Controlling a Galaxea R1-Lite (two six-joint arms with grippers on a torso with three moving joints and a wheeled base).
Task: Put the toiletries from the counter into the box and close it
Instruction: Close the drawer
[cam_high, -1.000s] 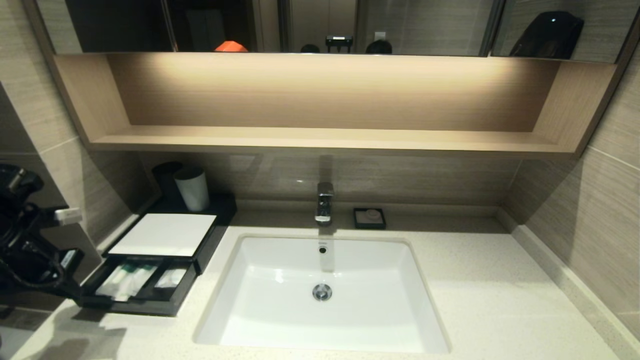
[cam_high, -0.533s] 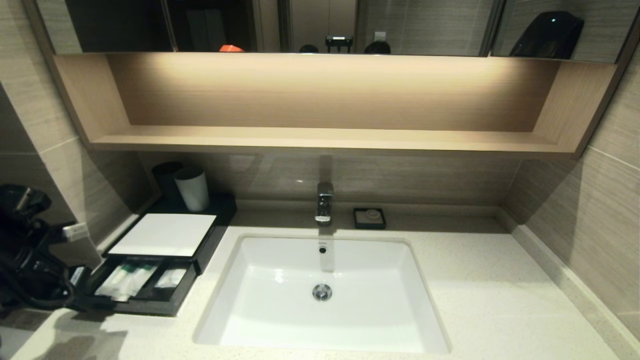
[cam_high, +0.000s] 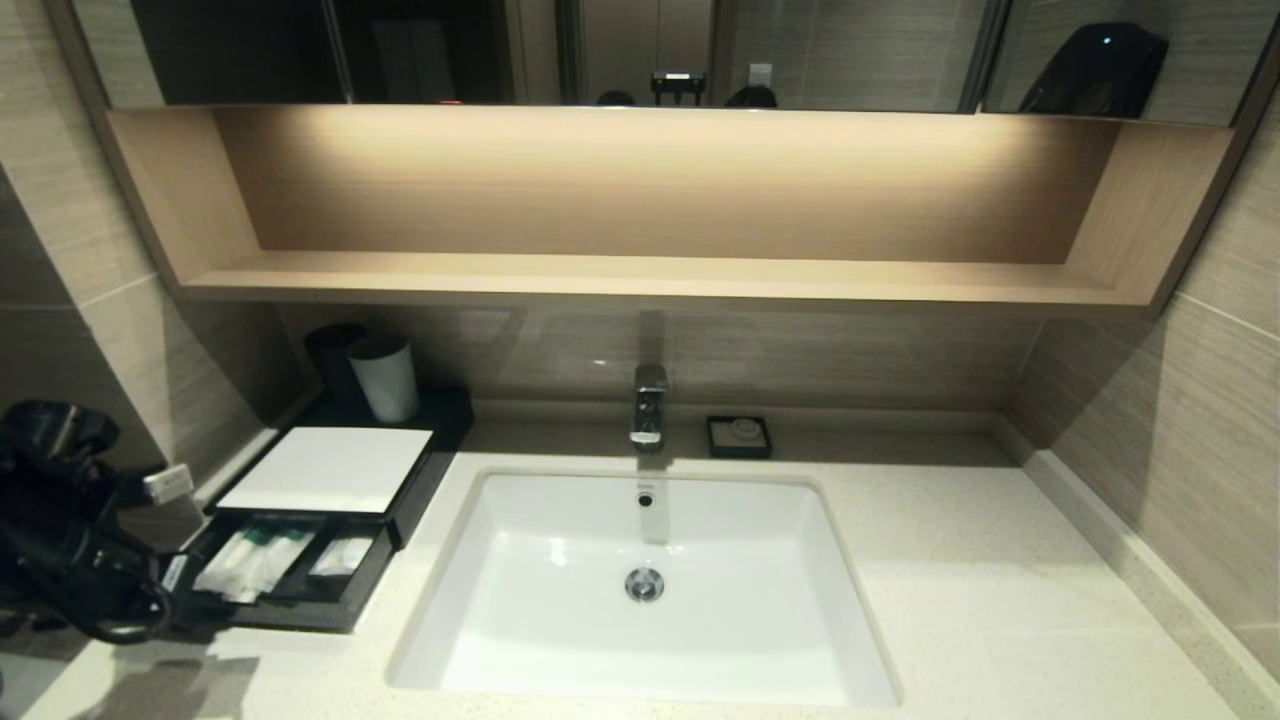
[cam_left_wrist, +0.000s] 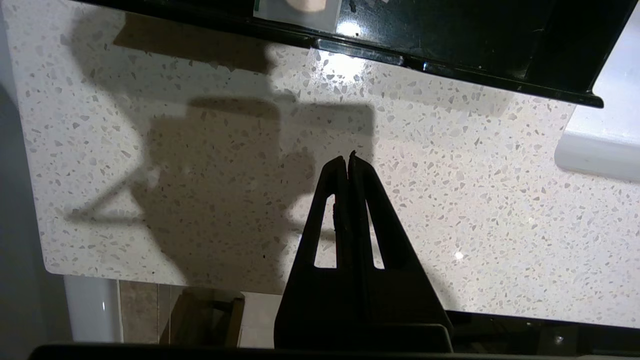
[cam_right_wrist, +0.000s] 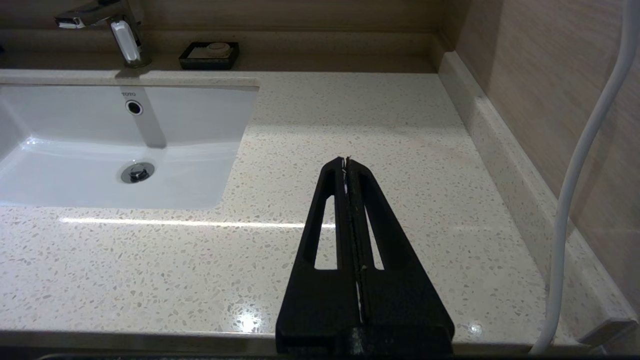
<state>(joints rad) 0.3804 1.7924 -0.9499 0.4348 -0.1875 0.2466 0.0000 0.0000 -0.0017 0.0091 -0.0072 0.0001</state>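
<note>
The black box (cam_high: 330, 468) with a white top panel stands at the back left of the speckled counter (cam_high: 960, 600). Its front drawer (cam_high: 372, 572) is pulled out, and several wrapped toiletry packets (cam_high: 255, 562) lie in its compartments. No packet shows on the counter. My left arm (cam_high: 70, 540) is just left of the drawer's front. My left gripper (cam_left_wrist: 348, 155) is shut and empty over bare counter, a short way from the drawer's front rim (cam_left_wrist: 450, 65). My right gripper (cam_right_wrist: 346, 160) is shut and empty over the counter right of the basin (cam_right_wrist: 75, 125).
A faucet (cam_high: 648, 403) and a small black soap dish (cam_high: 738, 437) stand behind the white basin (cam_high: 740, 560). A white cup (cam_high: 385, 378) and a dark cup (cam_high: 330, 350) stand behind the box. Walls close both sides. A white cable (cam_right_wrist: 580, 165) hangs at the right.
My left arm has moved down and slightly right, closer to the drawer's front left corner. The drawer and the packets have not moved.
</note>
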